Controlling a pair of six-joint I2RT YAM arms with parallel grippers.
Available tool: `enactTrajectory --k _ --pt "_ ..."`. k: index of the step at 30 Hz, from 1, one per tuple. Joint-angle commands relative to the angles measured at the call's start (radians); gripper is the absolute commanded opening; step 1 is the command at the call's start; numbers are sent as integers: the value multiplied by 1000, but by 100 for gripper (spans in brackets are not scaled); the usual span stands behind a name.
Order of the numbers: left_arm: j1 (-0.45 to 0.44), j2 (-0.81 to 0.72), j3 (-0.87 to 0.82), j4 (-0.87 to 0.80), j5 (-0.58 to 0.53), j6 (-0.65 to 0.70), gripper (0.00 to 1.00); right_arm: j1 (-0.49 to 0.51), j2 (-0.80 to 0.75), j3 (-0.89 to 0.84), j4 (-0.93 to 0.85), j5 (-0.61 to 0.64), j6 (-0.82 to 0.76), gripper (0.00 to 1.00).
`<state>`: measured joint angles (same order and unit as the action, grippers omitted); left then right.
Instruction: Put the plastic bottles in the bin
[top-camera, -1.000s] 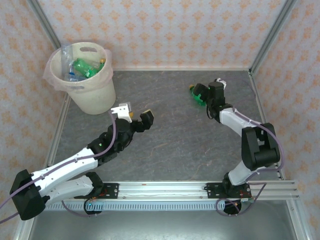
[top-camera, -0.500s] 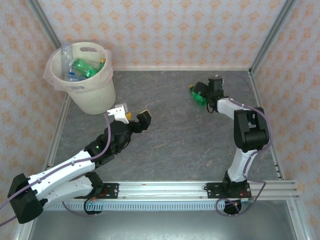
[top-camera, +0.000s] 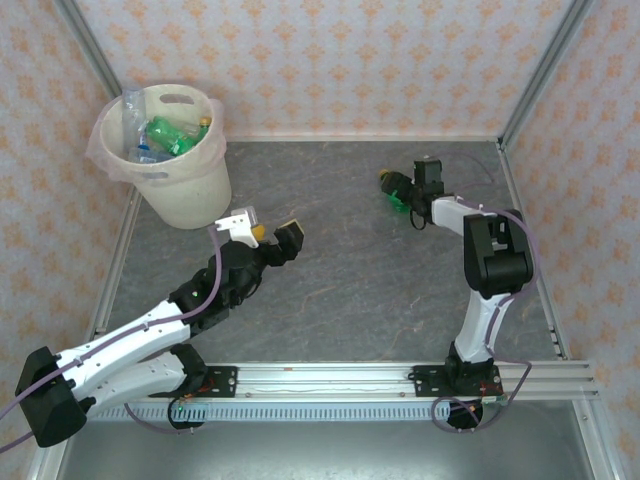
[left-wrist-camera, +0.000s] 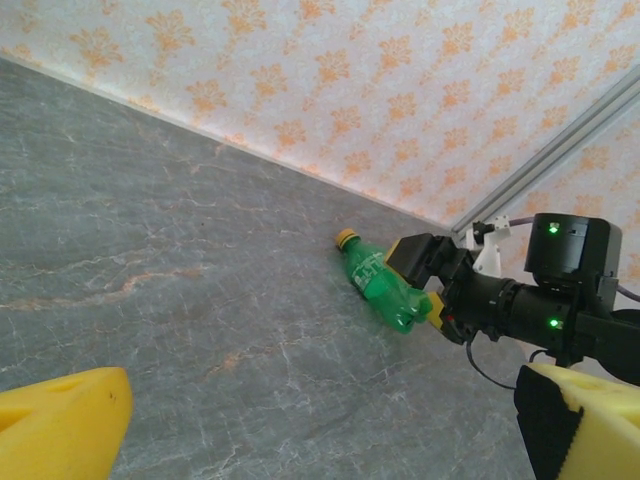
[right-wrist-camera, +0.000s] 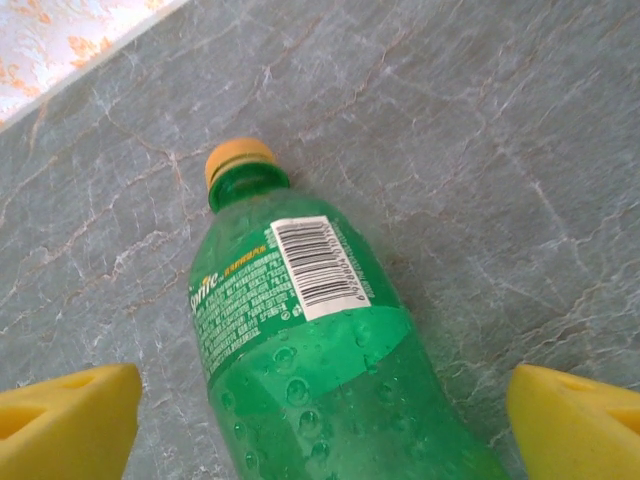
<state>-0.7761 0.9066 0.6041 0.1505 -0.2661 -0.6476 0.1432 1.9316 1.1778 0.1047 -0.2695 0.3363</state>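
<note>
Where the grey, veined tabletop reaches toward 1 o'clock in the overhead view, a green Sprite bottle lies on its side, well apart from the bin. Its yellow cap points to about 10 o'clock. The right fingers are spread wide and straddle the bottle's lower body, one yellow pad at 8 o'clock and the other at 4 o'clock in the right wrist view. A strip of tabletop shows between each pad and the green plastic, so neither pad touches it. In that view the cap sits at 11 o'clock and a white barcode label faces up, beside the printed Sprite name.

The left fingers are also spread wide, at about 5 o'clock from the bin and near the middle-left of the tabletop. The left wrist view looks between their yellow pads across open stone to the bottle and the right fingers around its base.

The cream bin stands at 10 o'clock on the tabletop, against the patterned walls, a thin translucent liner folded over its rim. Inside it lie bottles, among them a green one and a clear one leaning at the 9 o'clock side.
</note>
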Motion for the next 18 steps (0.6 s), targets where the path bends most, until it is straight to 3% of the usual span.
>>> enactTrajectory --k 1,14,18 --pt "7 -4 -11 23 -2 -25 99 10 28 11 4 -39 -14 93" --pt "16 -39 -37 33 11 -43 98 28 49 9 13 -30 -23 85" --pt "20 -35 -34 35 12 -37 99 32 37 -4 17 -24 -33 72"
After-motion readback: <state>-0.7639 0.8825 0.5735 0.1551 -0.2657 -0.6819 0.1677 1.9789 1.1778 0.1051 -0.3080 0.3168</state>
